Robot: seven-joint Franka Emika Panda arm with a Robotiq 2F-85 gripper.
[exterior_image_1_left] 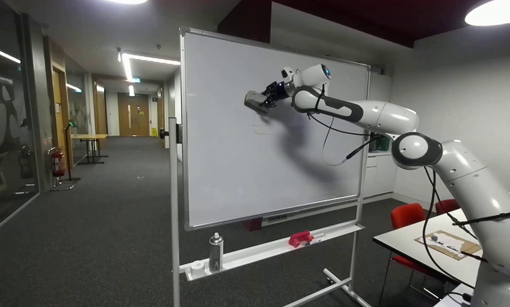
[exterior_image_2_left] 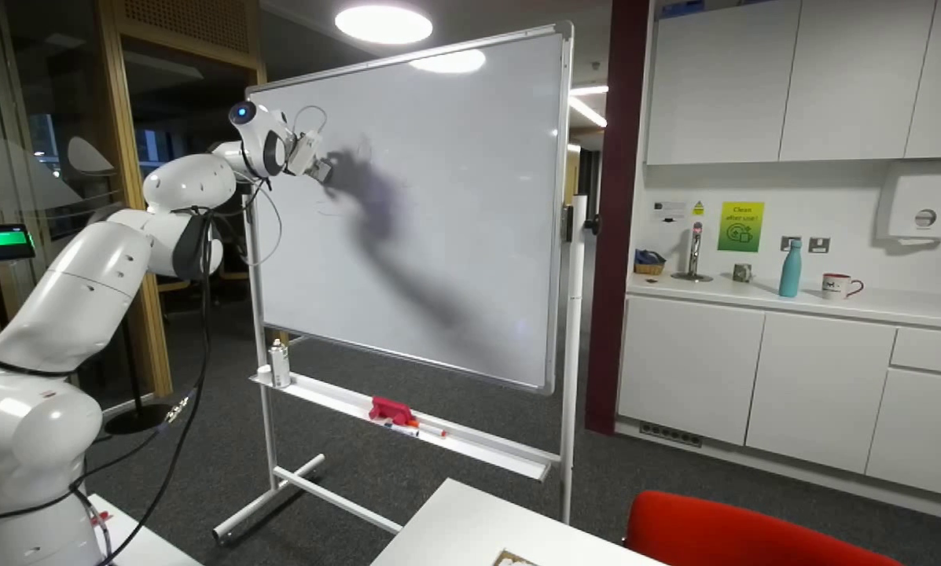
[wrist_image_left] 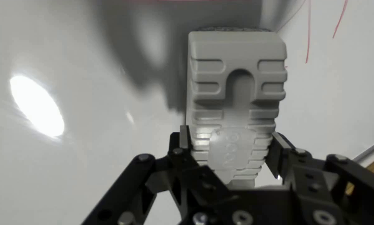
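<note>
My gripper [wrist_image_left: 230,134] is shut on a grey ribbed whiteboard eraser [wrist_image_left: 236,90], with one black finger on each side of its near half. In an exterior view the gripper [exterior_image_1_left: 269,96] holds the eraser [exterior_image_1_left: 253,98] at the upper middle of the whiteboard [exterior_image_1_left: 233,179]. The eraser [exterior_image_2_left: 321,170] also shows in an exterior view, close to the whiteboard [exterior_image_2_left: 478,141]. Its dark felt edge faces the board; I cannot tell whether it presses on it. Thin red lines [wrist_image_left: 308,34] lie on the board beside the eraser. Faint marks [exterior_image_1_left: 263,133] show just below it.
The board's lower tray [exterior_image_1_left: 255,254] carries a spray can [exterior_image_1_left: 216,253], a white roll [exterior_image_1_left: 197,268], a red holder [exterior_image_1_left: 300,238] and pens. A white table [exterior_image_2_left: 470,527] and red chair [exterior_image_2_left: 722,531] stand in front. Cables [exterior_image_1_left: 429,213] hang from the arm.
</note>
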